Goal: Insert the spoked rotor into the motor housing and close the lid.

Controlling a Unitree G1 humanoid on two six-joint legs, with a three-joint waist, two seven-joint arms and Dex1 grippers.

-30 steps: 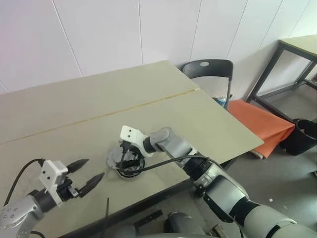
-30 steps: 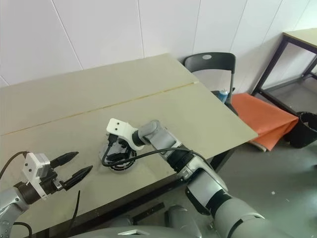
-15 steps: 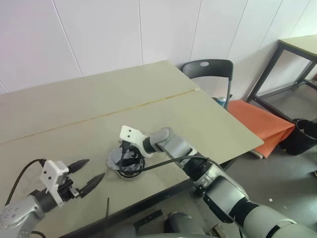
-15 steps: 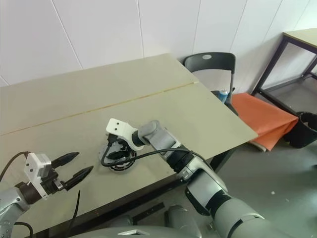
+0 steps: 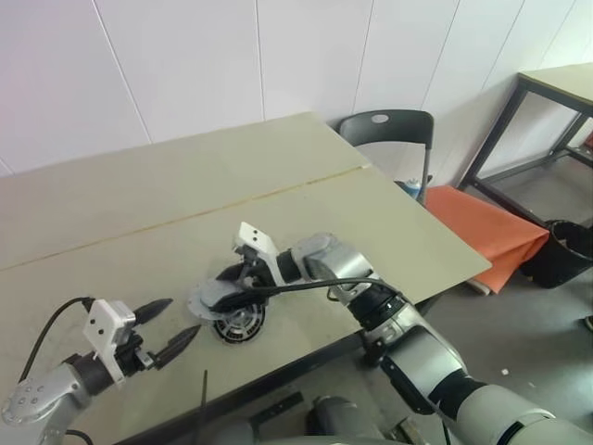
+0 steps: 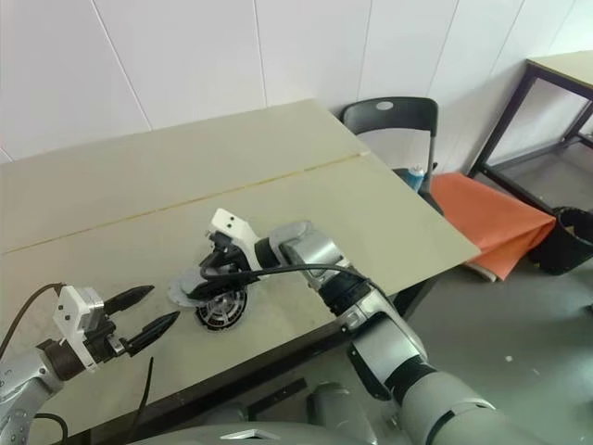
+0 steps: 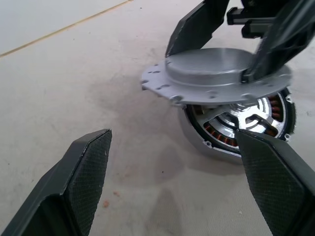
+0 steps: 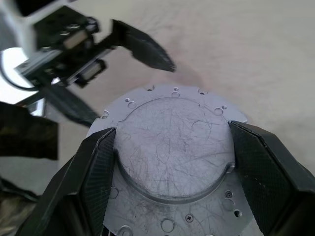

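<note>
The right gripper (image 8: pixel 172 162) is pinching a scratched silver lid (image 7: pixel 216 73) just above the housing (image 5: pixel 238 323), hiding part of the rotor (image 7: pixel 248 120); the left gripper (image 5: pixel 173 329), fingers spread, is hovering left.

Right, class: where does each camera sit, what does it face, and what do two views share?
Head pair: on the head, facing forward and down at the beige table; both arms show.
Left wrist: along the open left pincer toward the copper-wound round motor housing.
Right wrist: along the right pincer, which grips the round grey metal lid.
Both wrist views share that lid.
</note>
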